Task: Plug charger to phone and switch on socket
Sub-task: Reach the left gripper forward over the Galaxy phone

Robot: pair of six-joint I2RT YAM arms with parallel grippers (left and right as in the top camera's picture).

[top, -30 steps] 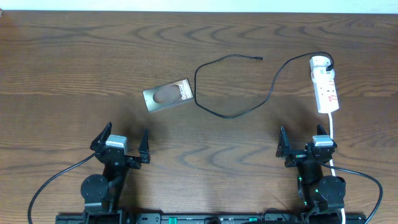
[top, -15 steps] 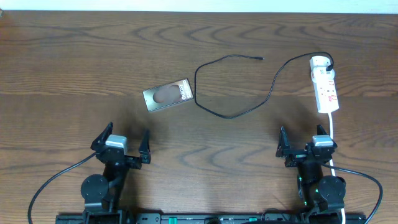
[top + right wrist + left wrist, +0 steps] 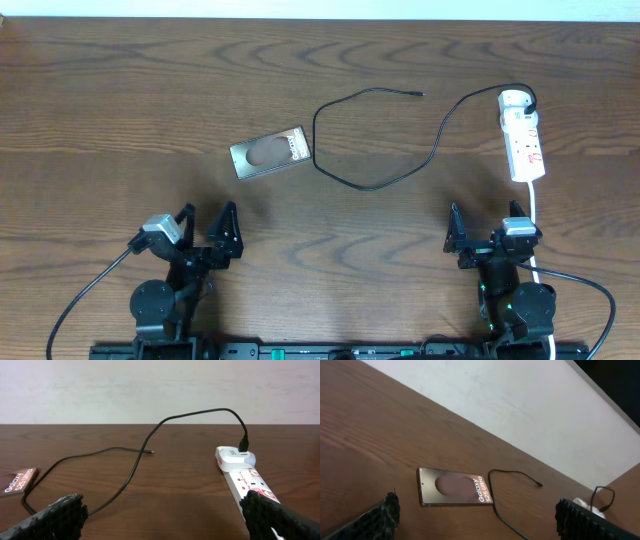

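The phone (image 3: 270,153) lies flat left of centre, grey-bronze with a brown oval and white "Galaxy" lettering; it also shows in the left wrist view (image 3: 454,493) and at the left edge of the right wrist view (image 3: 19,481). The charger cable (image 3: 375,182) loops from the socket to its free connector tip (image 3: 418,94), which lies apart from the phone. The white socket strip (image 3: 523,147) lies at the right, its plug end (image 3: 235,456) holding the cable. My left gripper (image 3: 208,232) is open and empty near the front edge. My right gripper (image 3: 485,232) is open and empty below the socket.
The socket's white cord (image 3: 534,215) runs down past my right gripper. A pale wall (image 3: 160,390) stands behind the table's far edge. Bare wood lies between the grippers and the phone.
My left gripper has rolled to the left. The phone, cable, socket and right arm have not moved.
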